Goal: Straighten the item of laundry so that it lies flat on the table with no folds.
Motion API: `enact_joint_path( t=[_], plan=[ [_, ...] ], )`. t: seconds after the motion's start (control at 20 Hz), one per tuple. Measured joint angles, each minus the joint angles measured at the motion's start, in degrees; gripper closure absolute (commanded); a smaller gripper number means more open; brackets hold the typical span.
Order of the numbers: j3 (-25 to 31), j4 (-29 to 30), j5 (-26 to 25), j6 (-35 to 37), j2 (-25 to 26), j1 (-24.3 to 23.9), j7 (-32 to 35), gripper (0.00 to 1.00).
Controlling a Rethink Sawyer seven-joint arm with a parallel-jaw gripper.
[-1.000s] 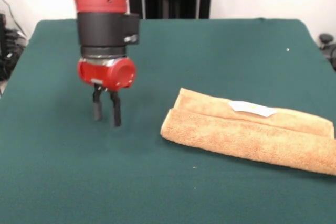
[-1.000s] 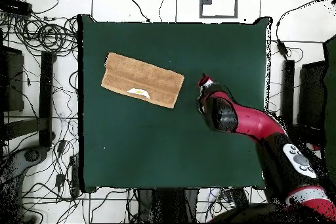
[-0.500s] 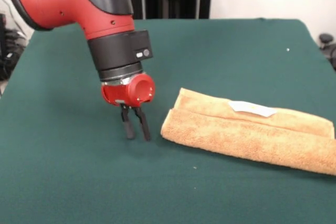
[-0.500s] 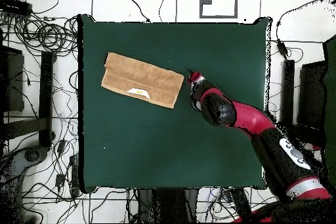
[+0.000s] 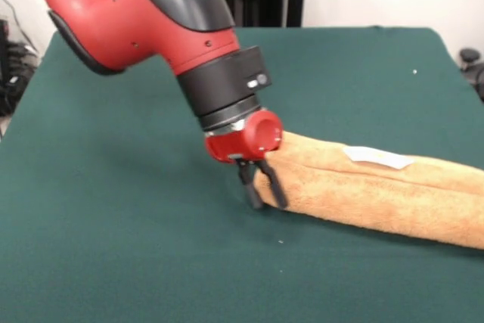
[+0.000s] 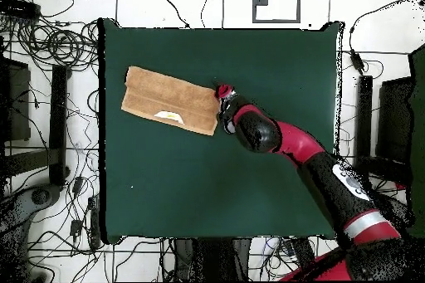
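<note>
The item of laundry, an orange-tan towel, lies folded into a long thick strip on the right of the green table, with its white tag facing up. My gripper is down at the strip's left end and tilted. It is open, and its dark fingers stand at the towel's front corner with cloth showing between them. In the overhead view the towel sits at the table's upper left. The red wrist meets its right edge and hides the fingertips.
The red and black arm slants over the table's right half in the overhead view. Cables and dark stands crowd the floor around the table edges. A small white speck lies on the cloth at the far right.
My gripper has travelled across the table to the towel's end and leaned over. The towel has slid a little away from it, and its near end is bunched.
</note>
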Motion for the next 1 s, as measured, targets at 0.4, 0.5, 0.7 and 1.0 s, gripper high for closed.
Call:
enact_joint_path(
  t=[0.4,0.5,0.7,1.0],
  plan=[
    [4.1,0.0,0.0,0.4,2.4,0.0,0.0,0.0],
    [4.5,0.0,0.0,0.5,2.5,0.0,0.0,0.0],
    [5.1,0.1,0.0,0.6,2.6,-0.1,0.0,0.0],
    [6.0,0.1,0.0,1.9,2.7,-0.2,0.0,0.0]
  ],
)
